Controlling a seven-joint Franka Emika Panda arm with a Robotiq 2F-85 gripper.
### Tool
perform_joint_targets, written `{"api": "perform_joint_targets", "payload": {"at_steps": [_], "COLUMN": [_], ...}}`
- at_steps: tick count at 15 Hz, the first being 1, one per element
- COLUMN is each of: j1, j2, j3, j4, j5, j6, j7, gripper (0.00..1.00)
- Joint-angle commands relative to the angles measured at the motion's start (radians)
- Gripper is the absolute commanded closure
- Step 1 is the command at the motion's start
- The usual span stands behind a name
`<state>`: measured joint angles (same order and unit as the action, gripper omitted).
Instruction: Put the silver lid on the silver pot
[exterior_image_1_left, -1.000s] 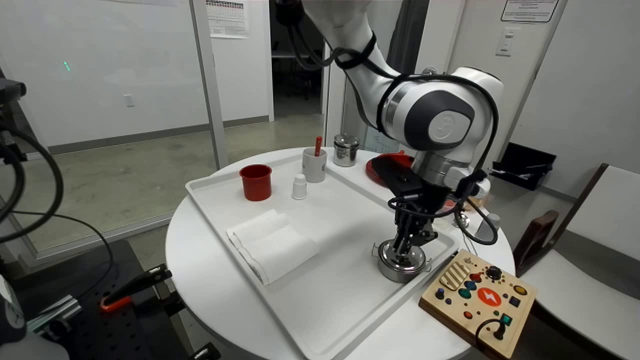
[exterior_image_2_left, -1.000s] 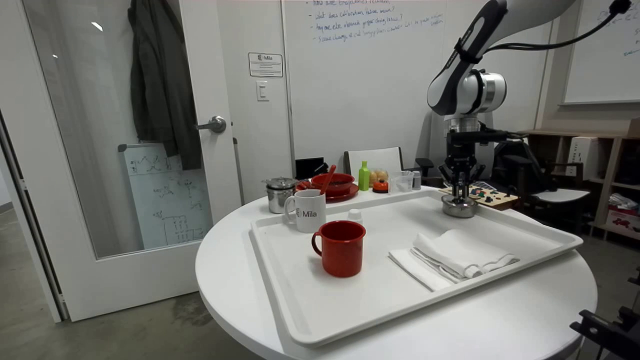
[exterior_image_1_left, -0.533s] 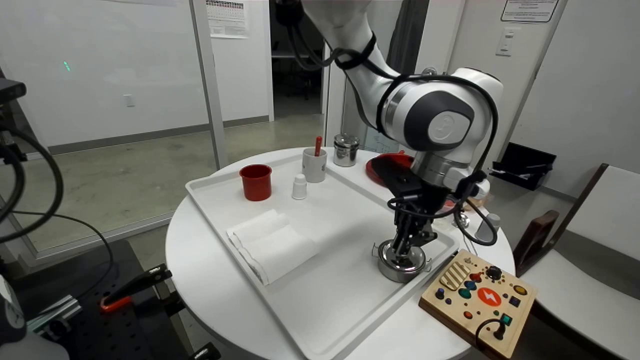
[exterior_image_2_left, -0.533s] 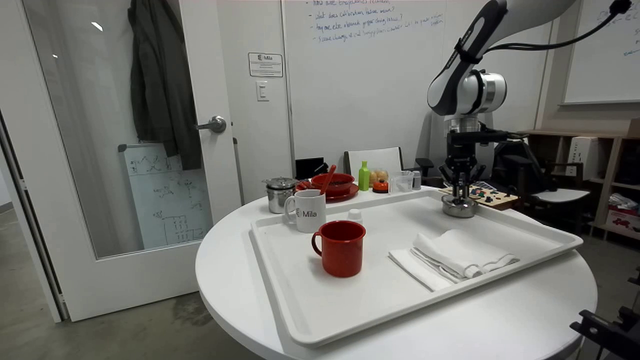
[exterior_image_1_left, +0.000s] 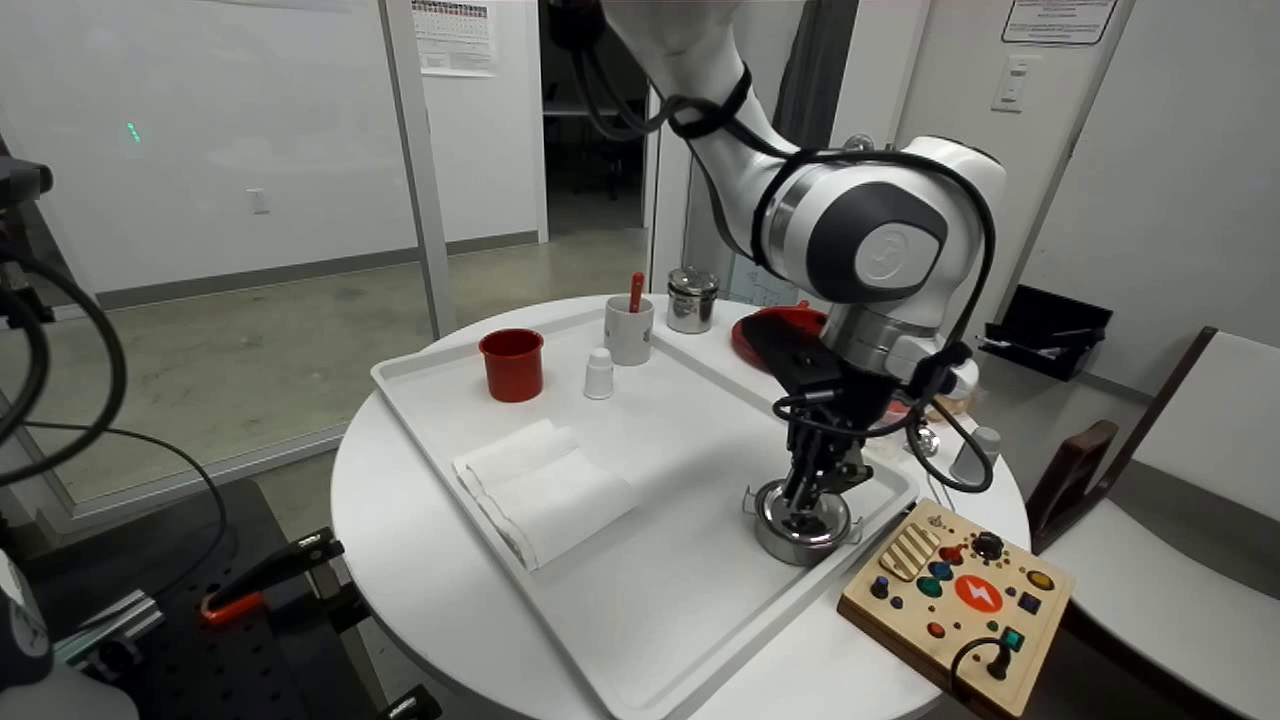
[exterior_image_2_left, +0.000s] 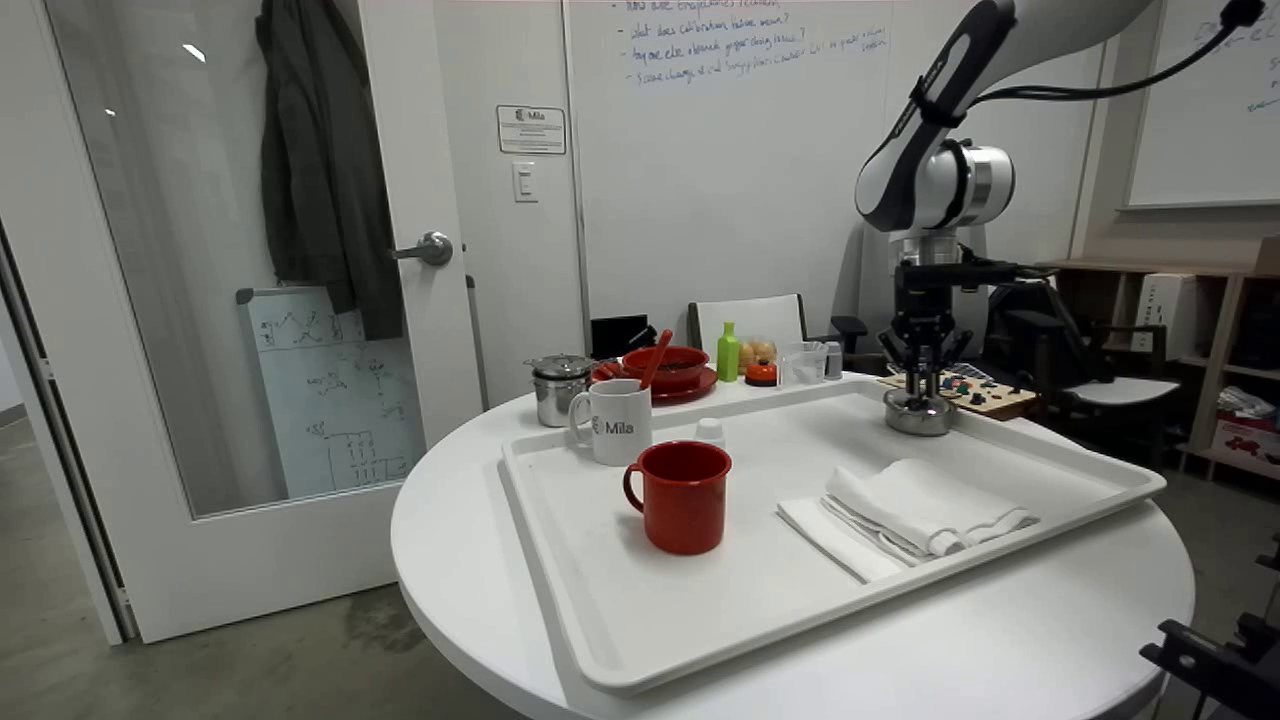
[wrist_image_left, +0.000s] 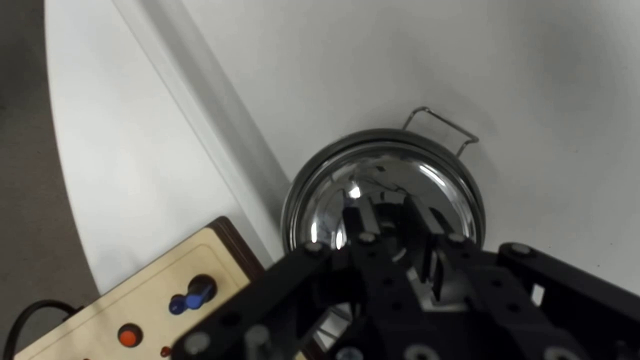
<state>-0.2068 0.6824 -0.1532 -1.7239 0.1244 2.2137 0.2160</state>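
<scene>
Lid (wrist_image_left: 385, 172) looks seated on the pot (exterior_image_1_left: 785, 546) near the table edge (wrist_image_left: 75, 125); I can't tell if the jaws grip; withdrawal seems left.

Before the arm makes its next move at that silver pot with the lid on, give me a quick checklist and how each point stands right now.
1. Silver lid on the silver pot: ok, it lies within the pot's rim where the wrist view shows it.
2. Lid seated all round: cannot tell, the gripper hides part of its edge.
3. Pot upright on the tray: ok.
4. Jaws free of the lid: cannot tell, what they may touch between them is hidden.
5. Gripper raised clear: not ok, it is right down at the lid.
6. Red mug and white cloth away from the pot: ok, both lie apart from it.
</scene>
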Motion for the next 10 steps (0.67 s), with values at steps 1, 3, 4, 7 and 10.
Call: {"api": "perform_joint_targets", "payload": {"at_steps": [1,3,4,7,10], "j1": [-0.004,-0.005,-0.005,-0.004,-0.001], "j2": [-0.020,-0.032,-0.039,-0.065,-0.083], "j3": [0.002,0.002,0.002,0.006,0.007], "j4": [-0.049,-0.060,-0.068,-0.093,-0.114], "j5": [0.019,0.020,0.020,0.016,0.014], "j6": [0.003,0.001,0.000,-0.020,-0.041], "j7": [-0.009,-0.012,-0.014,-0.028,-0.033], "gripper": [0.90,0.90,0.90,0.90,0.90]}}
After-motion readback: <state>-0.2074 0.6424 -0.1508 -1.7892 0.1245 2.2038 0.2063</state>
